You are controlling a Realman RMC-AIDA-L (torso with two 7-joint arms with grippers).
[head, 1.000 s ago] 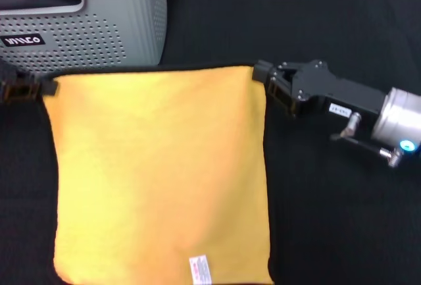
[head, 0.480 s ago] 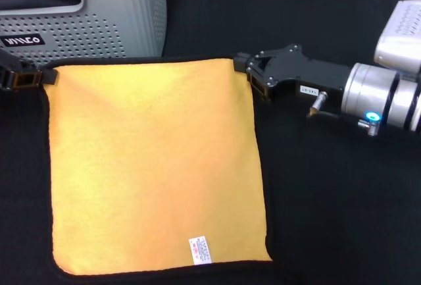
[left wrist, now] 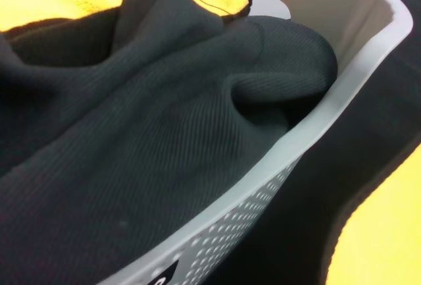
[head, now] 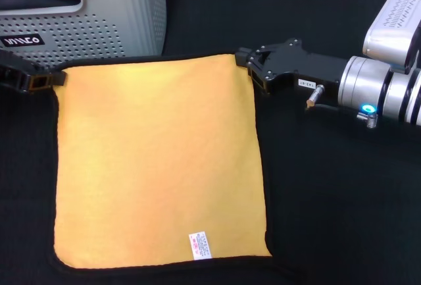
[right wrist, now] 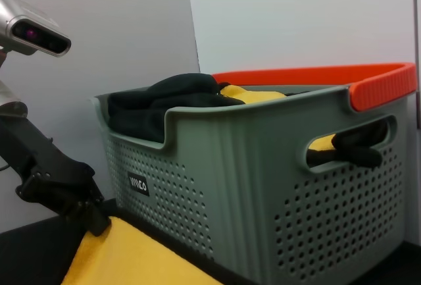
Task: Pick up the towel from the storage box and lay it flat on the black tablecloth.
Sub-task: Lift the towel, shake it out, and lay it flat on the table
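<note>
Two grippers sit at the far corners of the towel (head: 158, 160), which lies spread flat on the black tablecloth (head: 342, 193) just in front of the storage box (head: 99, 28), its small white label (head: 200, 245) near the edge closest to the robot. The left gripper (head: 41, 81) has its jaws pinched on the towel's far left corner, and the right gripper (head: 253, 68) meets the far right corner with jaws closed on the edging. Inside the storage box a dark grey cloth (left wrist: 151, 120) is heaped over more yellow fabric.
</note>
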